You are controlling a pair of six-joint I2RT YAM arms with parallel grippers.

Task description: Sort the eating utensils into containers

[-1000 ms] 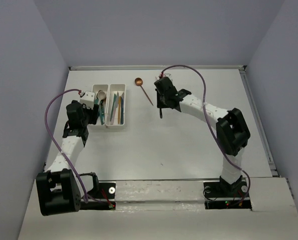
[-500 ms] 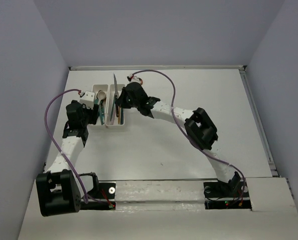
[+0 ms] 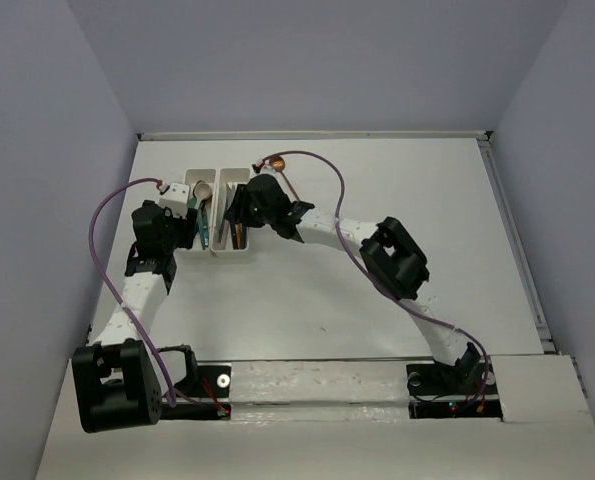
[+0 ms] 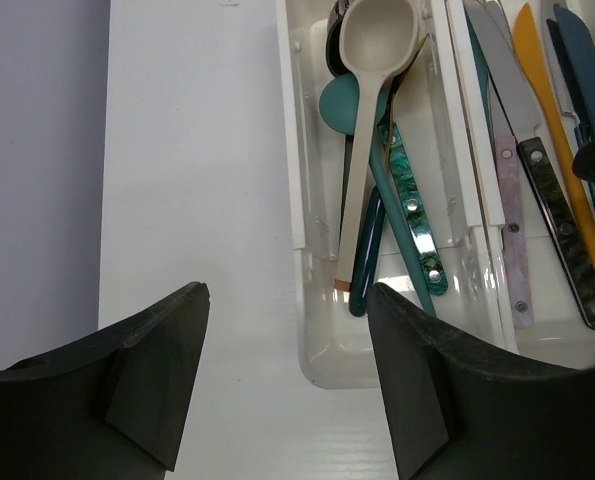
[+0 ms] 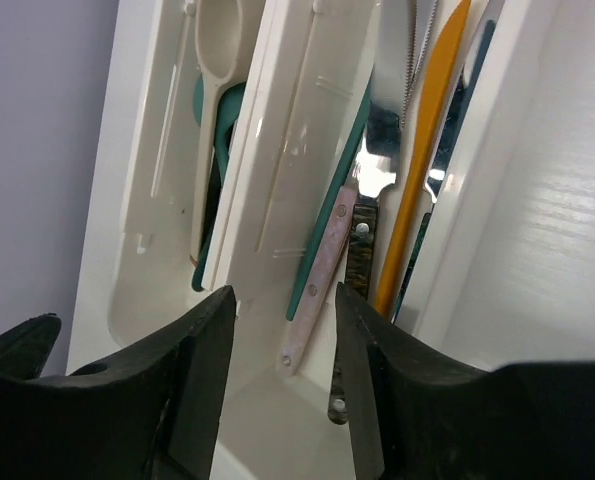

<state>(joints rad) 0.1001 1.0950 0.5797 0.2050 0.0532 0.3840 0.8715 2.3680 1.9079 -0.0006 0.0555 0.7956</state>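
Count check: two white trays side by side near the bench's (image 3: 377, 300) far-left corner. Left tray (image 4: 289, 150) holds at least four spoons (image 4: 409, 205), beige spoon (image 4: 377, 40) on top. Right tray (image 5: 287, 140) holds about five knives (image 4: 542, 195): pink-handled, black-marbled, orange, teal. One copper spoon (image 3: 275, 161) lies loose by the far edge. Your left end effector (image 4: 282, 390) hangs wide open, empty, at the left tray's near end. Your right end effector (image 5: 282, 370) is part open over the right tray, gripping nothing.
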